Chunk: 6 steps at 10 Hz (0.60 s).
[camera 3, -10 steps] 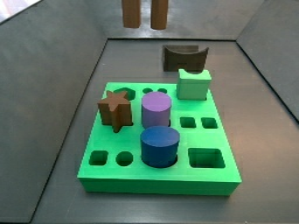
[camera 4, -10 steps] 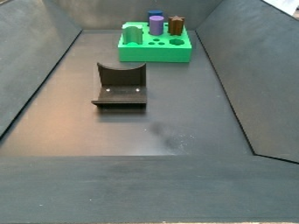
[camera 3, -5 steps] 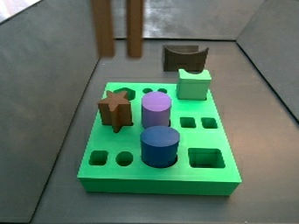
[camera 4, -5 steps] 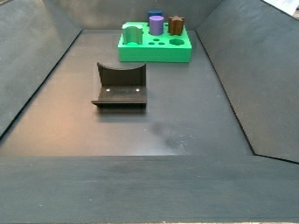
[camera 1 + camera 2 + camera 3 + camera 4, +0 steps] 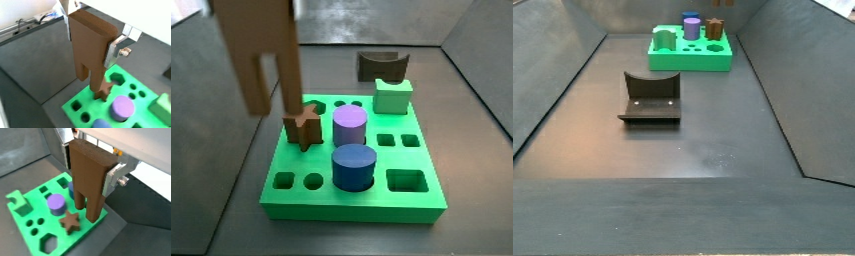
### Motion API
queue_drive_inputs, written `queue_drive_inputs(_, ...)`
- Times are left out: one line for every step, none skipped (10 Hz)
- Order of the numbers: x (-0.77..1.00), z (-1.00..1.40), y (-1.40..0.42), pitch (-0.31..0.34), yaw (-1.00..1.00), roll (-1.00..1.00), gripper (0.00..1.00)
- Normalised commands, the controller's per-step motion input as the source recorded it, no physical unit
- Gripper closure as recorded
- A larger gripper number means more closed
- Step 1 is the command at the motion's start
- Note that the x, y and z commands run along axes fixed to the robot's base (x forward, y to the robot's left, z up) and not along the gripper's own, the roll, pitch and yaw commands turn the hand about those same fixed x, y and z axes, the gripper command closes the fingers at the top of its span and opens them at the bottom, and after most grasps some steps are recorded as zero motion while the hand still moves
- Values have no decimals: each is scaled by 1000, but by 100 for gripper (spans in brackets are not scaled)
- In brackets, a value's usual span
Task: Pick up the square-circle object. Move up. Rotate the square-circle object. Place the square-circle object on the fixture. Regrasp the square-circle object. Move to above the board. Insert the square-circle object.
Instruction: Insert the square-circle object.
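1. From my station the dark floor (image 5: 700,150) is mostly bare, walled by sloped grey sides; the widest free run lies between the fixture and the near edge.
2. The board (image 5: 385,195) sits at the far end of that floor in a side view (image 5: 691,60), with a strip of floor showing on every side of it. It carries a brown star peg (image 5: 301,125), a purple cylinder (image 5: 350,127), a blue cylinder (image 5: 353,166) and a pale green block (image 5: 393,95), all standing in their holes. Several holes are open, among them a rectangular one at the near right corner (image 5: 406,181).
3. The fixture (image 5: 651,97) stands alone mid-floor, well apart from the board, and I see its scooped top holds nothing.
4. The square-circle object (image 5: 88,45) hangs upright in the air above the board's left part, its two lower prongs pointing down near the star peg (image 5: 70,220); in a side view (image 5: 259,45) it stands in front of the board's left edge and clear of it.
5. The gripper (image 5: 88,163) sits at the top of that piece, above the board; I see its silver fingers (image 5: 115,176) pressed against the piece's flat sides in both wrist views, clamped on it.
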Motion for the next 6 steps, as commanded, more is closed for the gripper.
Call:
queue_drive_inputs(-83,-660,-517,-89,29,-73,100)
queue_drive_inputs(0,-586,-443,-104,0,-70,100)
queue_drive_inputs(106,-463,-303,-44,-117,0,100)
queue_drive_inputs(297,-357,-249,0,-86,86,100)
queue_drive_inputs(543,-280,-206,17,0,117,100)
queue_drive_inputs(543,-186,-200,31,0,191,100)
